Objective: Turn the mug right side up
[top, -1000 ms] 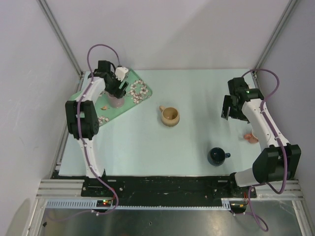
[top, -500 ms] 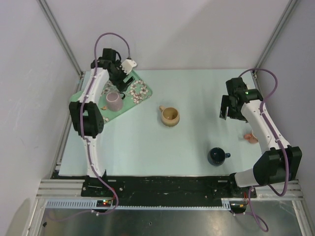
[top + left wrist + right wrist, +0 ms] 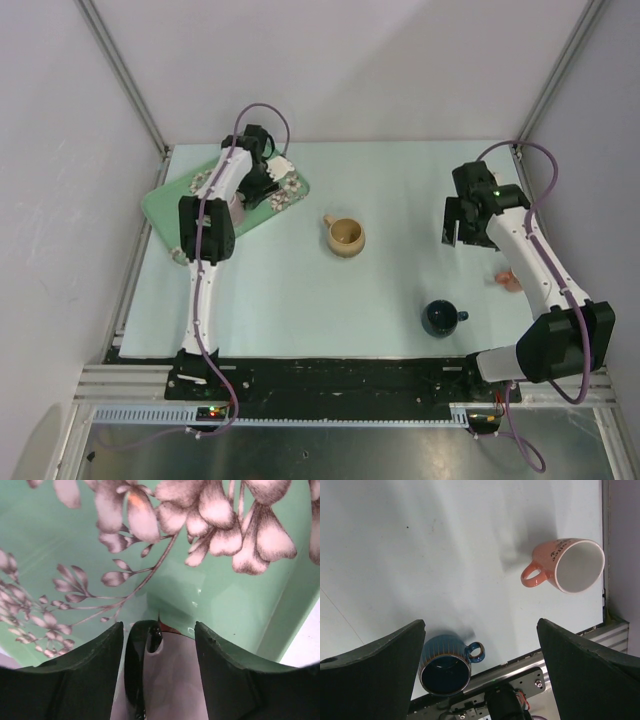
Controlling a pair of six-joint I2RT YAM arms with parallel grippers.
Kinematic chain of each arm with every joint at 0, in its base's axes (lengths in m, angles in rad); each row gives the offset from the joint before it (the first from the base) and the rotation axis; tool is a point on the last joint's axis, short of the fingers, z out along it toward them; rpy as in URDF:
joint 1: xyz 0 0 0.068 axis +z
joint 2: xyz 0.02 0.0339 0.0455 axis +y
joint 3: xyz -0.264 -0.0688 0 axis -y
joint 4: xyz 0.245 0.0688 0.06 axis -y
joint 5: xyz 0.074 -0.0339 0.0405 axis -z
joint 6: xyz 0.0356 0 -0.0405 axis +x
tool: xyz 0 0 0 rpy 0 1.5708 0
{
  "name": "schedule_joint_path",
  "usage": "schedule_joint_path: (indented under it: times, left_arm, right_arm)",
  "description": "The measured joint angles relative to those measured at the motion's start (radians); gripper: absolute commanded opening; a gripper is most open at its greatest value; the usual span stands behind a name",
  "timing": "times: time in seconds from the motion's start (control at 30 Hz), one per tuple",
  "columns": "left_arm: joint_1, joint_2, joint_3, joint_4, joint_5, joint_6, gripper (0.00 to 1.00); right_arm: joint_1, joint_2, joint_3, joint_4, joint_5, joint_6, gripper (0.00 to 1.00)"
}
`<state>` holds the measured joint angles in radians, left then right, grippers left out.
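Note:
A mauve mug (image 3: 170, 680) sits between the fingers of my left gripper (image 3: 159, 630), its handle (image 3: 135, 670) by the left finger. The jaws are closing on it, just above the green flowered tray (image 3: 75, 540). In the top view my left gripper (image 3: 262, 185) is over the right part of the tray (image 3: 165, 200), and the arm hides the mug. My right gripper (image 3: 462, 225) is open and empty, high over the right side of the table; it also shows in the right wrist view (image 3: 481, 630).
A tan mug (image 3: 345, 236) stands upright mid-table. A dark blue mug (image 3: 440, 317) stands upright near the front, also in the right wrist view (image 3: 445, 664). An orange mug (image 3: 567, 566) stands upright by the right edge (image 3: 510, 280).
Half a second ago the mauve mug stood free on the tray with my left gripper behind it. Now the left arm has swung right and the mug is between its fingers. The right arm barely moved.

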<state>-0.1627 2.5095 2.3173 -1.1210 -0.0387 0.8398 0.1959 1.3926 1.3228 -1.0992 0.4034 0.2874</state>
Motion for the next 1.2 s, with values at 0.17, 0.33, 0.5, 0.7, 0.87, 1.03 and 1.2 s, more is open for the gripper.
schedule_joint_path:
  times: [0.17,0.33,0.5,0.7,0.87,1.03,1.2]
  left_arm:
    - [-0.005,0.000,0.029,-0.004,-0.042,0.011,0.51]
    - [-0.005,-0.006,0.018,-0.012,-0.064,0.027,0.60]
    - [0.000,-0.016,0.009,-0.028,-0.092,0.051,0.50]
    - [0.008,-0.016,0.010,-0.035,-0.112,0.055,0.11]
    - [0.015,-0.016,0.014,-0.045,-0.134,0.050,0.00]
    - [0.019,-0.017,0.021,-0.048,-0.127,0.031,0.00]
    - [0.029,-0.029,0.105,-0.059,-0.044,-0.058,0.00]
  right_arm:
    - [0.006,-0.021,-0.023,-0.002,0.000,0.000,0.99]
    - [0.006,-0.035,-0.031,-0.002,0.000,0.000,0.99]
    - [0.006,-0.037,-0.032,0.000,0.000,0.000,0.99]
    - [0.006,-0.037,-0.033,0.007,0.000,-0.002,1.00]
    - [0.006,-0.037,-0.036,0.018,0.000,-0.005,1.00]
    - [0.016,-0.041,-0.037,0.027,-0.011,-0.005,1.00]
    - [0.084,-0.058,-0.008,0.039,-0.051,-0.012,0.99]
